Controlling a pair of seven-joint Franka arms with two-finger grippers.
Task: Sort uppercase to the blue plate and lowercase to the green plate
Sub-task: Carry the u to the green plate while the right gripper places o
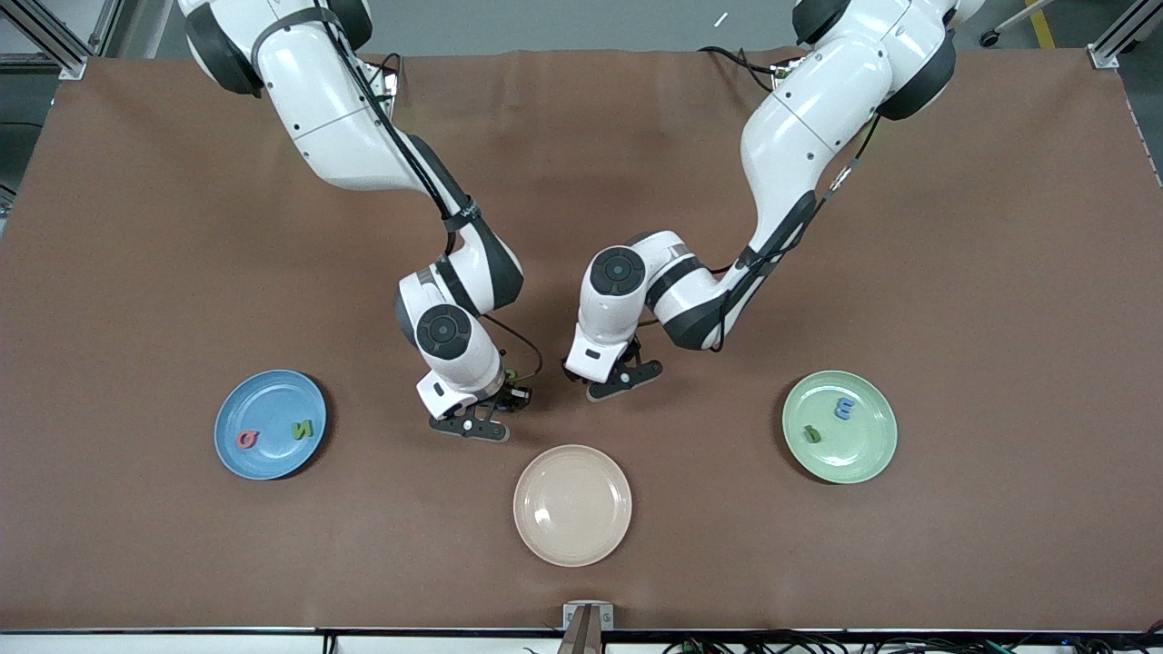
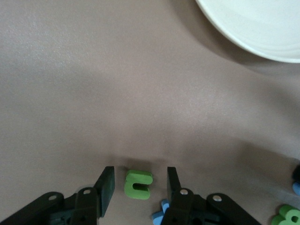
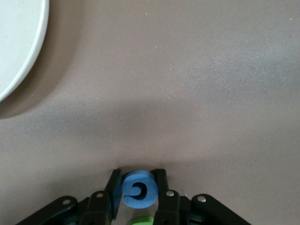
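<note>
Clamping blue G [image 3: 139, 189] between right gripper [image 3: 139, 187] fingers, green n/u [image 2: 138, 183] untouched between left gripper [image 2: 139, 185] fingers spread apart

High front camera faces robots; wrist cameras look down close.

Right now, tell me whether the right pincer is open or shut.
Shut: the right pincer has its fingers pressed against both sides of the blue G.

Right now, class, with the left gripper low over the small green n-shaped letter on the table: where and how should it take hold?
Across the green n-shaped letter's two flat outer edges, coming straight down from above. It lies flat on the table and the left gripper already straddles it with open fingers, one either side. Probably closing there will pinch it squarely.
</note>
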